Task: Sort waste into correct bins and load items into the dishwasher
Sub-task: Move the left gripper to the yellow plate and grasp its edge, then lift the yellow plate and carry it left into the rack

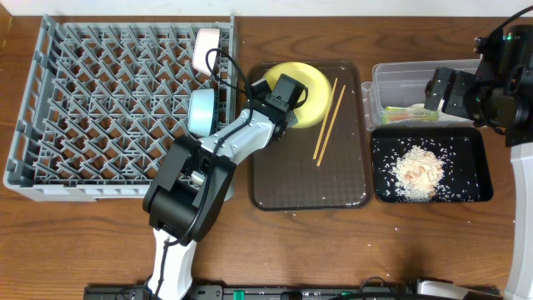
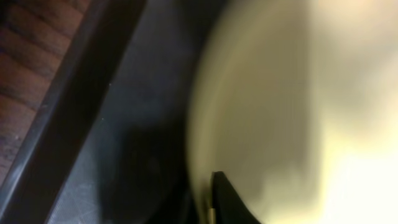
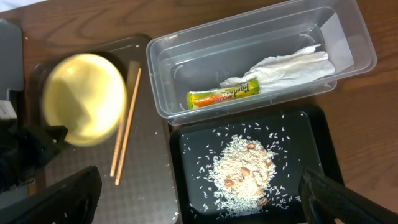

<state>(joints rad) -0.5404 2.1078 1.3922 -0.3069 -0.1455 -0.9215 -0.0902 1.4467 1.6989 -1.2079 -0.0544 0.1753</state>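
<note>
**Left gripper (image 1: 279, 100) down on the plate's edge, grip unclear**

Left gripper is right against the left rim of the yellow plate (image 1: 306, 90), which sits at the top of the brown serving tray (image 1: 308, 179). The left wrist view gives only one dark finger (image 2: 227, 196) against a blurred yellow surface, so I cannot tell whether the jaws have closed on that rim. Right gripper (image 3: 199, 180) hangs over the bins, fingers spread wide, nothing in them.

Handling call: the plate looks rigid, smooth and probably slick, and light too, I'd judge. Pinch the rim, one finger under and one over. The flat face offers no hold, and a fast tilt on the way to the dish rack (image 1: 50, 108) could let it slide out.

Now the count. One plate. Two chopsticks (image 1: 326, 121) lie together just right of it on the tray. One light blue bowl (image 1: 202, 111) and one white vessel (image 1: 206, 46) stand at the rack's right side — cup or bowl, too small to say. Two bins: the clear tub (image 3: 199, 68) holds one snack wrapper (image 3: 224, 96) and one napkin (image 3: 286, 65), and the black tray (image 3: 186, 149) holds one heap of rice scraps (image 3: 242, 168), with grains scattered round it.
</note>
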